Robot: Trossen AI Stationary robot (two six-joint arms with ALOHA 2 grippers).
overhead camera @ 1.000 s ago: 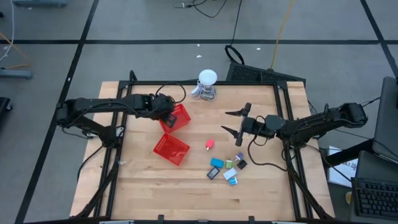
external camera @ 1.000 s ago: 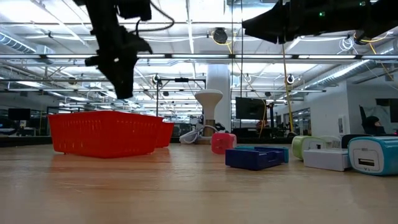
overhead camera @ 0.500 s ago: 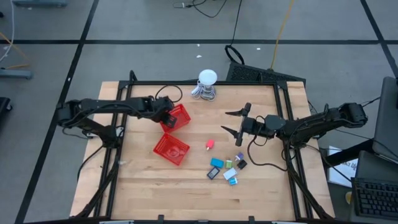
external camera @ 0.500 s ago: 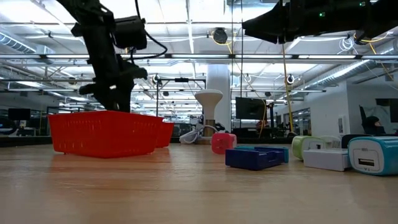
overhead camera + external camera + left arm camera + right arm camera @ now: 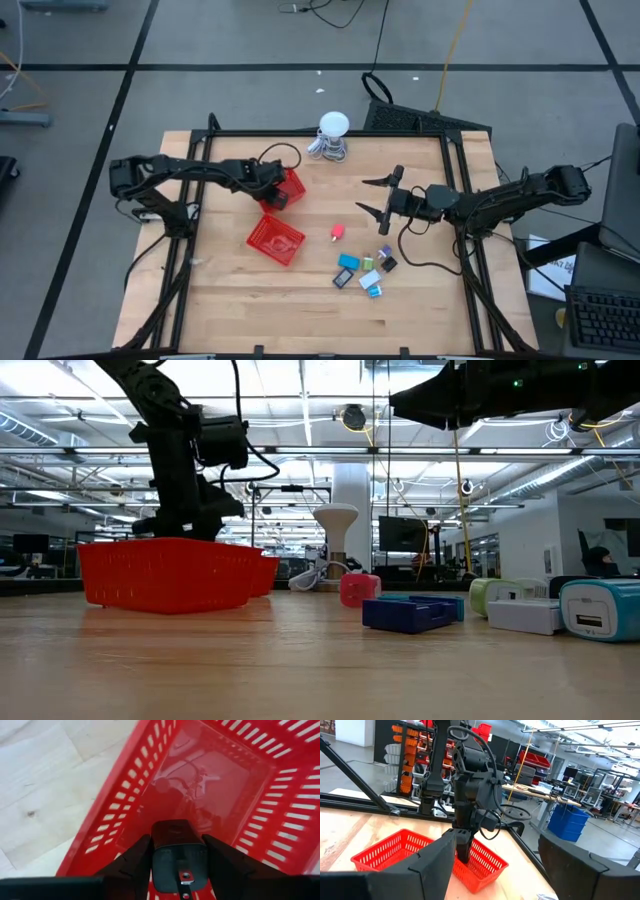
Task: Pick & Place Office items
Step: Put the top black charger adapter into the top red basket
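L end effector [image 5: 178,865], fingers closed on a dark item [image 5: 177,852], sits inside the far basket [image 5: 287,188]; remaining items [image 5: 361,273] lie nearer the R end effector [image 5: 378,197], open, empty.

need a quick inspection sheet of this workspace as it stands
surface: wooden table, bare wood around the things.
job's things: pink piece lying alone; small office items clustered beside it; dark piece between the left fingers.
clutter: two red baskets, one near the table's middle, one under the left arm; white round-headed gadget at the far edge.
grippers: left end effector down in the basket, shut on the dark piece; right end effector open, above the table.
cables: coiled cable by the gadget.
surroundings: grey floor, keyboard.
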